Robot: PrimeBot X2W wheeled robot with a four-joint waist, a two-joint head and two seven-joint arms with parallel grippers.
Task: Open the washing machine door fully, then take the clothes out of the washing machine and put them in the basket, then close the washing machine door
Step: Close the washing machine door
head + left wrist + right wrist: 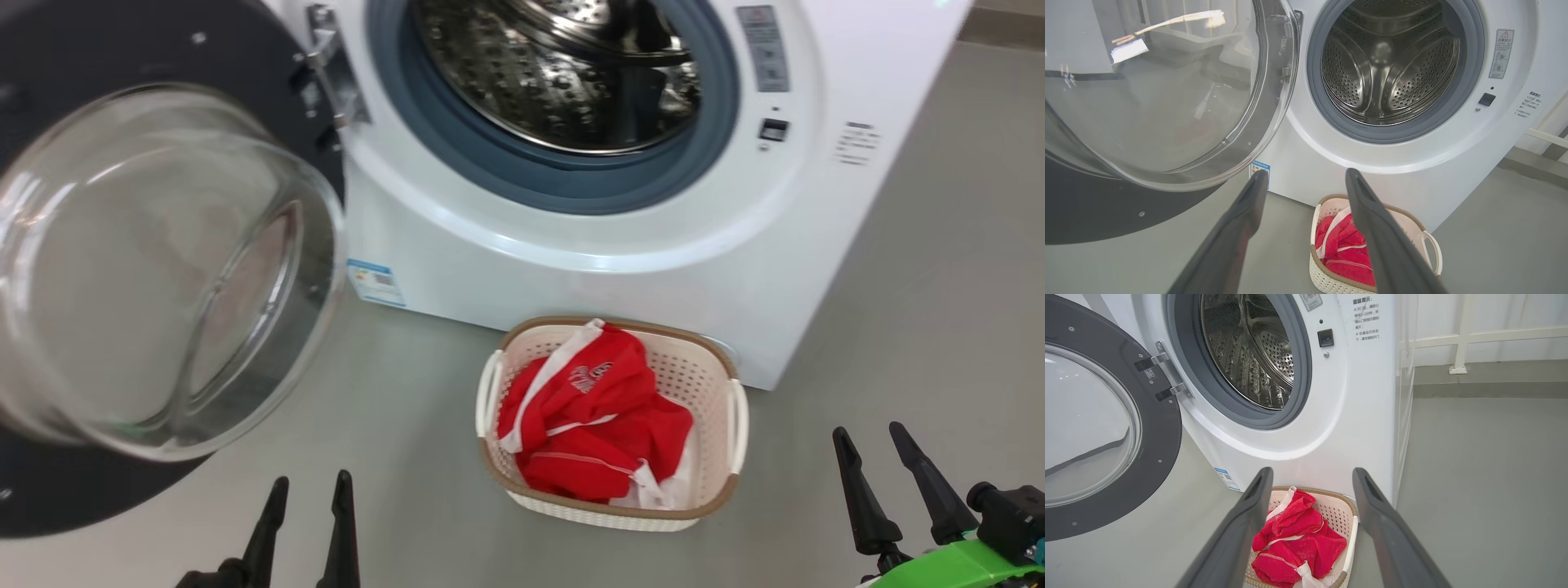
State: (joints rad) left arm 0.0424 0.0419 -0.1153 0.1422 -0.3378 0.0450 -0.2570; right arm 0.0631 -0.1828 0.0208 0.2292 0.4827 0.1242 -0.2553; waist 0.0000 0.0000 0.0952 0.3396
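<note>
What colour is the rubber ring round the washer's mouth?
Grey-blue: the rubber ring of the washing machine, best in the head view.

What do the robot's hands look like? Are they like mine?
Not like yours! The left gripper and the right gripper each have two long, dark fingers that narrow to pointed tips. Behind the right one sit a bright green piece and a black knobby part.

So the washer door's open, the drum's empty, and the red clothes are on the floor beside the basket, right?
Not quite: the clothes lie inside the basket, not on the floor; the head view shows it. The door is open and the drum empty.
</note>
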